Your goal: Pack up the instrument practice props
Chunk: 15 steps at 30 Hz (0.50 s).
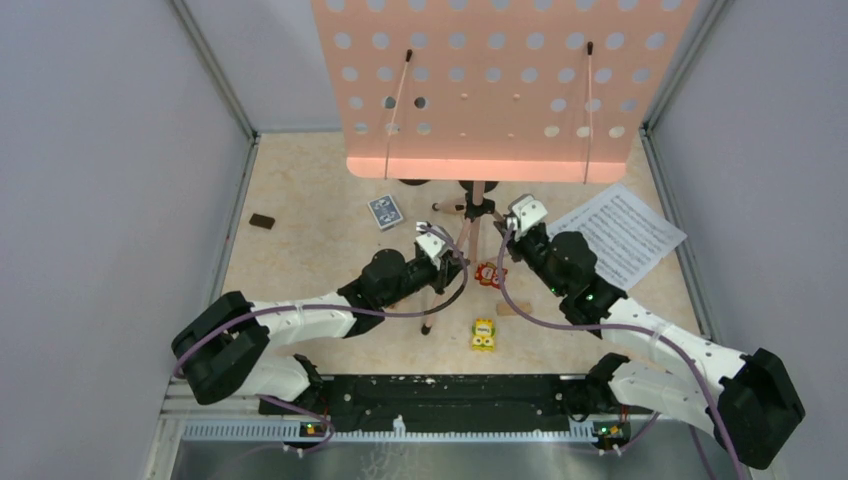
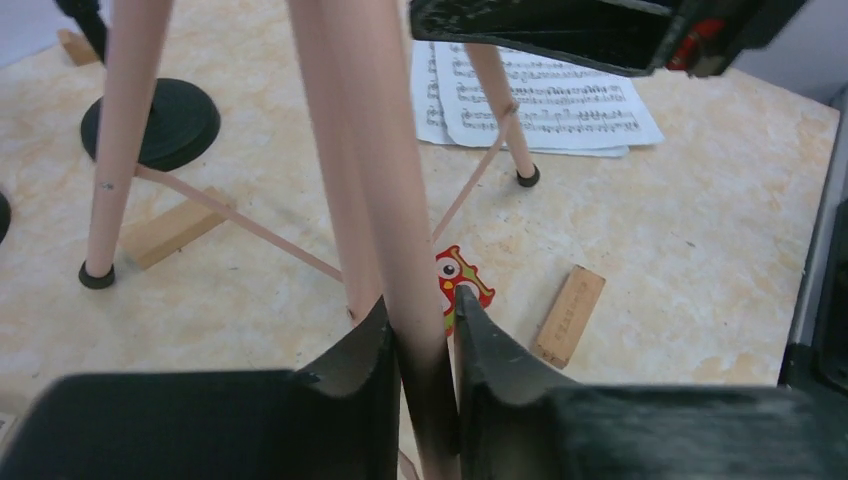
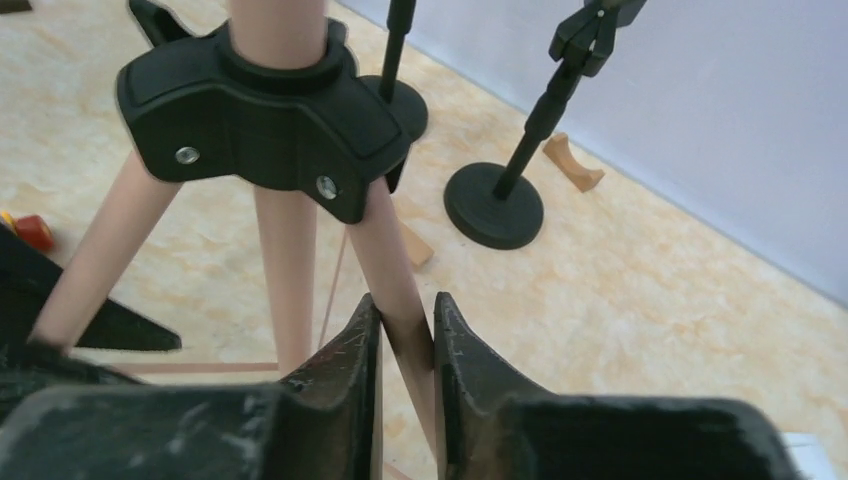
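Observation:
The pink perforated music desk point(image 1: 500, 80) stands on its pink tripod at the back of the table. My left gripper point(image 1: 447, 258) is shut on one pink tripod leg point(image 2: 395, 200), low on the leg in the left wrist view point(image 2: 425, 320). My right gripper point(image 1: 510, 238) is shut on another pink leg point(image 3: 395, 265) just below the black tripod hub point(image 3: 265, 110); its jaws point(image 3: 405, 315) press both sides of the leg. White sheet-music pages point(image 1: 620, 235) lie at the right. Two black round-based mic holders point(image 3: 495, 205) point(image 3: 400, 100) stand behind the tripod. No microphone shows.
A blue card box point(image 1: 385, 212) and a dark block point(image 1: 263, 221) lie at the left. A red toy, a yellow toy and a wooden block point(image 2: 570, 315) lie near the tripod feet. Grey walls enclose the table.

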Tool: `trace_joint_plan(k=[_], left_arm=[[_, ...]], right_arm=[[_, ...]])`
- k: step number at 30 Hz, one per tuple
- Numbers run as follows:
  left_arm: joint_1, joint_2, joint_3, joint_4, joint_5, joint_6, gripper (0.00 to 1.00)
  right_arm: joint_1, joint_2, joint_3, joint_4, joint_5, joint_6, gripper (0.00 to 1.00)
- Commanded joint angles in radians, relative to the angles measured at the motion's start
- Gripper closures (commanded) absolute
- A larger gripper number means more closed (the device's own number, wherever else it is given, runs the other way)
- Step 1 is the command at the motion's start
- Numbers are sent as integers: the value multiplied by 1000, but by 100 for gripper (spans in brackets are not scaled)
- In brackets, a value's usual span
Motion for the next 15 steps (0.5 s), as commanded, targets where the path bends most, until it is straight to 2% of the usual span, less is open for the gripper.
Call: trace_joint_plan(k=[1,2,9,15], left_arm=[[-15,-2,20,56,-28,13,93],[-15,-6,8,55,-52,13,100],[-15,-91,-52,67,-99,23,100],[-16,-94,8,68,-85,52,100]], right_arm=[[-3,43,-33,114,53,35,97],[-3,44,-51,149,48,58,100],[17,13,-149,432,-8,271,100],[74,10,-153,577,-36,242,100]])
